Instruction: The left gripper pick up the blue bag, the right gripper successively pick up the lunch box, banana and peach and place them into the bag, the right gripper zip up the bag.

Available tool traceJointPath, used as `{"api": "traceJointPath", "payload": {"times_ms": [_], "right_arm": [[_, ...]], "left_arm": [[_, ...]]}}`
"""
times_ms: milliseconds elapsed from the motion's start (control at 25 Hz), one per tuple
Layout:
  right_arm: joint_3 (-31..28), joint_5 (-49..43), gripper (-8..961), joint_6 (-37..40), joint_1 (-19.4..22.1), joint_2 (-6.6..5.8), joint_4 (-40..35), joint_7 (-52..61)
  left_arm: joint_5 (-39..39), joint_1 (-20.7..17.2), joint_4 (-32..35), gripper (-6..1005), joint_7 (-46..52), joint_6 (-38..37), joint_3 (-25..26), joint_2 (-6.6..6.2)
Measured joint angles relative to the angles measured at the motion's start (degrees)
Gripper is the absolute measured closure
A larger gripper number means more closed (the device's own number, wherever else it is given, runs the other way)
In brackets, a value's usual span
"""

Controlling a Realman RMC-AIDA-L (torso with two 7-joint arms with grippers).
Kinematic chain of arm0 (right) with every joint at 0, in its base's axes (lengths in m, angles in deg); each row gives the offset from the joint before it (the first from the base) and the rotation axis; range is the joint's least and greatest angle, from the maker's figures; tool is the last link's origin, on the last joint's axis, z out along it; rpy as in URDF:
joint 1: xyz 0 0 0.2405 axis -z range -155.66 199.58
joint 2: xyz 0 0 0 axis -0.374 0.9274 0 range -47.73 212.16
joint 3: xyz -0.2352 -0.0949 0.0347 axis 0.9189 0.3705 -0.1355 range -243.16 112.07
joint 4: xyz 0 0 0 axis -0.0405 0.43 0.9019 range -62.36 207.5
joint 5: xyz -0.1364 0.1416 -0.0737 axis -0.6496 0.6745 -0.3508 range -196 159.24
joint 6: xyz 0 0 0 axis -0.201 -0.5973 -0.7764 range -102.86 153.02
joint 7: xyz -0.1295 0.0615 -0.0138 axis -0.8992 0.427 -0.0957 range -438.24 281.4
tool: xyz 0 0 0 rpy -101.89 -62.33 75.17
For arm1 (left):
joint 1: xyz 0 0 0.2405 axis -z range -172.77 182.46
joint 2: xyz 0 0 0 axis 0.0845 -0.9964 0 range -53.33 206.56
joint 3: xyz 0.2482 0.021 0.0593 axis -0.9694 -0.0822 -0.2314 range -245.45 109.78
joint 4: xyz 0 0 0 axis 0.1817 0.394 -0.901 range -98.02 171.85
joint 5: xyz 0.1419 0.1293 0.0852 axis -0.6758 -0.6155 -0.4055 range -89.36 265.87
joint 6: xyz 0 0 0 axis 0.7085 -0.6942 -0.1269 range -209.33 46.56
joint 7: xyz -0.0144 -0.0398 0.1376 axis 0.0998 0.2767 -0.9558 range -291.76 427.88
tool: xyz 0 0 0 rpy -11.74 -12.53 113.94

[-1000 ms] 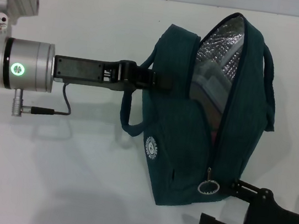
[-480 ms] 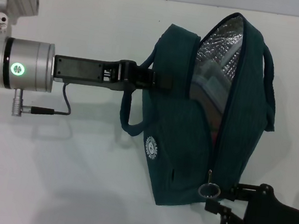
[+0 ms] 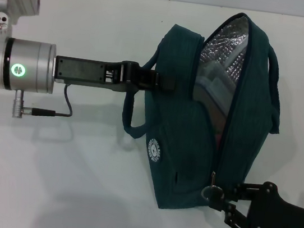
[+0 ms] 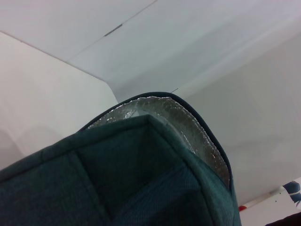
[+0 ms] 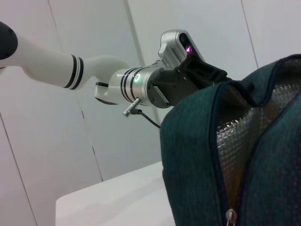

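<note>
No readable text: blue bag [image 3: 207, 122] logo [image 3: 153, 150] (round, white) illegible.

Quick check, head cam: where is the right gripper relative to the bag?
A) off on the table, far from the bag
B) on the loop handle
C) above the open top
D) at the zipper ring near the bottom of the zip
D: the right gripper sits at the zipper ring, low on the blue bag, whose zip gapes open above; the left gripper holds the bag's side.

the large teal fabric lunch bag [image 3: 208, 116] stands between the left claw [image 3: 165, 82] and right claw [image 3: 217, 196].
</note>
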Motion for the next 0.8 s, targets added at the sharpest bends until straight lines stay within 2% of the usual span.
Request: {"api": "traceJointPath", "payload": {"times_ms": [440, 800], "right_arm": [[1.69, -0.06, 869, 1.37, -0.25, 0.00, -0.18, -6.00], [1.50, 1.31, 935, 1.44, -0.23, 0.00, 0.20, -6.47]], "left_arm": [[0.65, -0.14, -0.02, 963, -0.18, 0.00, -0.08, 0.00], [0.71, -0.18, -0.16, 962, -0.19, 0.00, -0.22, 0.01]]}}
